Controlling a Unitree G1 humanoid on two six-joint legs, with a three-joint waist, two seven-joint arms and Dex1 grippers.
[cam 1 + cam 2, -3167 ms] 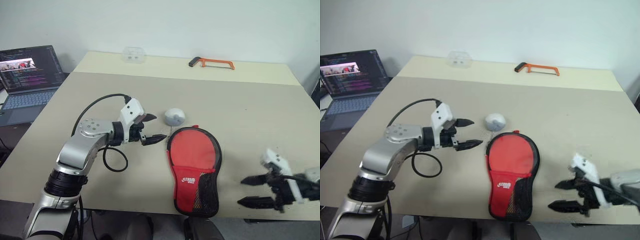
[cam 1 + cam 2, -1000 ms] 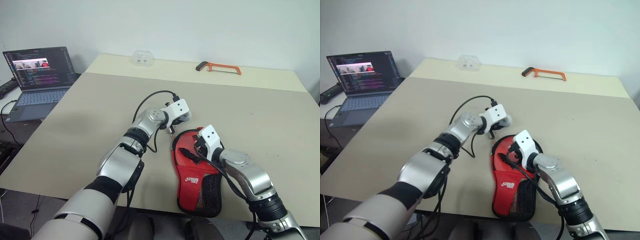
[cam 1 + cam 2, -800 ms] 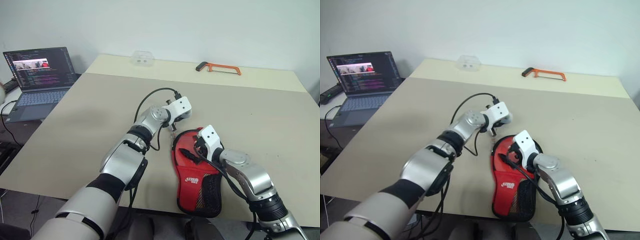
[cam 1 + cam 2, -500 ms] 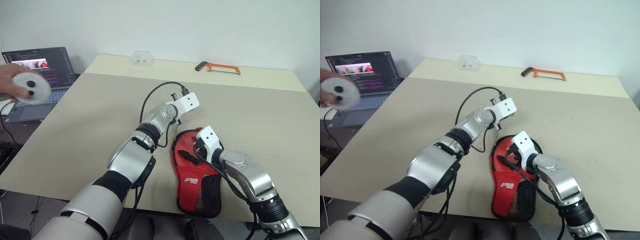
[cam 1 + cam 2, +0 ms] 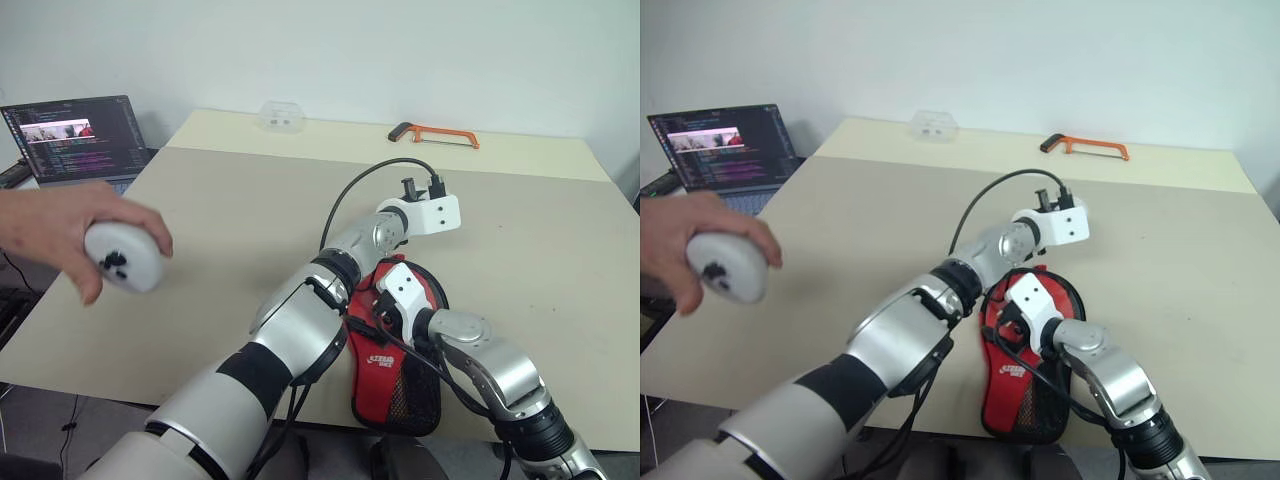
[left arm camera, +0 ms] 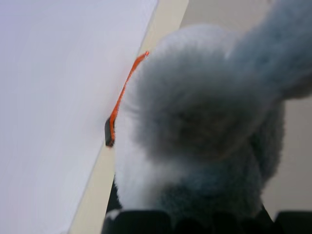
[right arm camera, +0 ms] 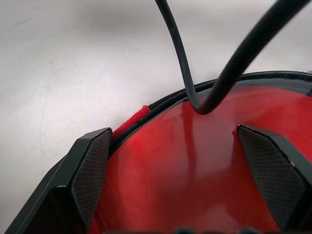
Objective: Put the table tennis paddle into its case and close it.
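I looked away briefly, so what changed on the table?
The left gripper grabbed the fuzzy plush toy, lifted it and swung it right, above the case. The right gripper, open, moved over the case. A person's hand brought in a white device. The case and hacksaw stayed.

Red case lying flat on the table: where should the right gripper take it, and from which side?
Probably the black rim at the round end, beside the red tab, coming down from above. The case lies flat, so only that thin edge offers the open right gripper a pinch.
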